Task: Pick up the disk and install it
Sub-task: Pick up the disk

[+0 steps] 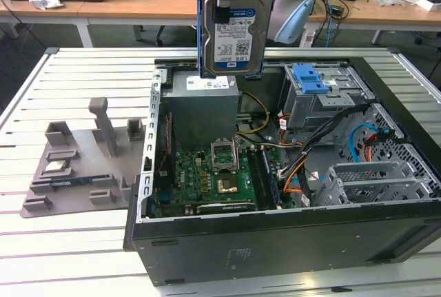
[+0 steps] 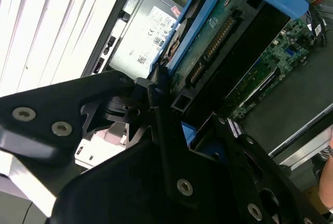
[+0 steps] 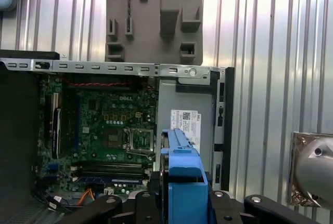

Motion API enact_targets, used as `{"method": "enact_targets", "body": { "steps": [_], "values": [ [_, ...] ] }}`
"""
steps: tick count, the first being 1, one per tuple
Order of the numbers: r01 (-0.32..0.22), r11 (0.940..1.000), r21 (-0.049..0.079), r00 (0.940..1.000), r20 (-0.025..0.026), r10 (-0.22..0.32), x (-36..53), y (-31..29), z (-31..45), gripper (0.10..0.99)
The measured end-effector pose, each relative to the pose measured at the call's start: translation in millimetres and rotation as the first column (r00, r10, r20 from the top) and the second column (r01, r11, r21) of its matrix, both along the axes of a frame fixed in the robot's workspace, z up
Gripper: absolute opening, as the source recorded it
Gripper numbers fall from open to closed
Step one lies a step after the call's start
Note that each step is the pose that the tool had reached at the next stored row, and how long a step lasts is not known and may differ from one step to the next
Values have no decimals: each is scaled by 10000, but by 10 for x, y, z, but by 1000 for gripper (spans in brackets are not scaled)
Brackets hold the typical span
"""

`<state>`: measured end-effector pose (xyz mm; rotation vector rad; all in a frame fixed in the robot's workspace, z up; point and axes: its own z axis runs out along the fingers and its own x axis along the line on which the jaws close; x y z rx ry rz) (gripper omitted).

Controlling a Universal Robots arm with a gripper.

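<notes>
claw point(image 1: 222, 9) clamped on disk point(image 1: 238, 45) | disk hangs upright below it | above open case point(image 1: 275, 242)

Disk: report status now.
Claw shut on silver blue-framed hard disk. Disk upright, aloft above grey metal box in open black computer case. Not yet installed.

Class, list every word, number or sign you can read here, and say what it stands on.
Label on the disk, held in the gripper: 1.0TB.
White sticker on the power supply: too small to read.
Motherboard markings: DELL, others blurred.
</notes>
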<state>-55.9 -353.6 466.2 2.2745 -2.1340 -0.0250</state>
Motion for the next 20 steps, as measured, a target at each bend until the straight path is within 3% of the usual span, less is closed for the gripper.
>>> {"method": "enact_targets", "body": {
  "steps": [9, 20],
  "values": [
    [0, 10000, -15, 10000, 0, 0, 0, -92, -31, 365],
    [0, 10000, -29, 10000, 0, 0, 0, -142, -58, 365]
  ]
}}
